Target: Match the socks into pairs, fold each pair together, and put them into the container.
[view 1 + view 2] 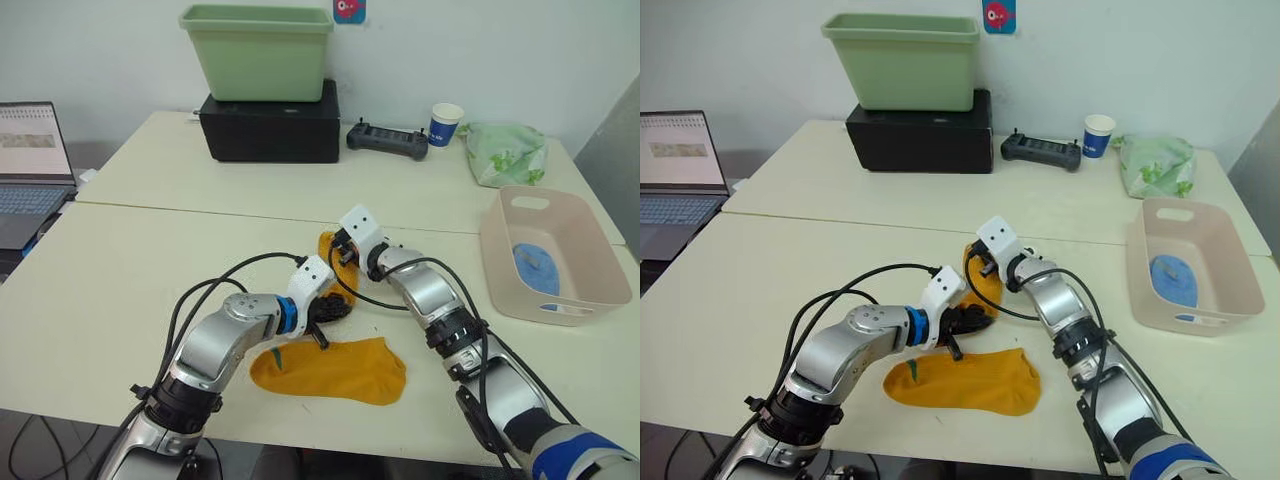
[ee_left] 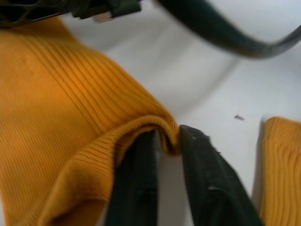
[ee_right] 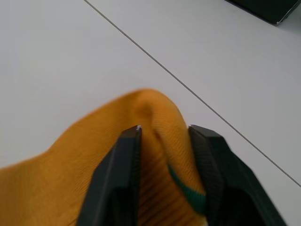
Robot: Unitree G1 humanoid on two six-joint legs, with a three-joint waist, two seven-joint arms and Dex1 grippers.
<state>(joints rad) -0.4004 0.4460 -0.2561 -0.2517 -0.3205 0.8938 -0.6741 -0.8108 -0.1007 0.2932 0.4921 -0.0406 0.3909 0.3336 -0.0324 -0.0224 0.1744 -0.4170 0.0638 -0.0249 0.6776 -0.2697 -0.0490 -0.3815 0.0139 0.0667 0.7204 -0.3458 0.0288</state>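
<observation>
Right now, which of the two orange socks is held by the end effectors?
The farther orange sock, pinched by both the left end effector and right end effector; the nearer sock lies flat, untouched.

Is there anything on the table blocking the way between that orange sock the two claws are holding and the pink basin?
Nothing visible does. The left gripper and right gripper both pinch one mustard sock; the other mustard sock lies flat nearer the table's front edge. Bare tabletop runs from there to the pink basin on the right.
</observation>
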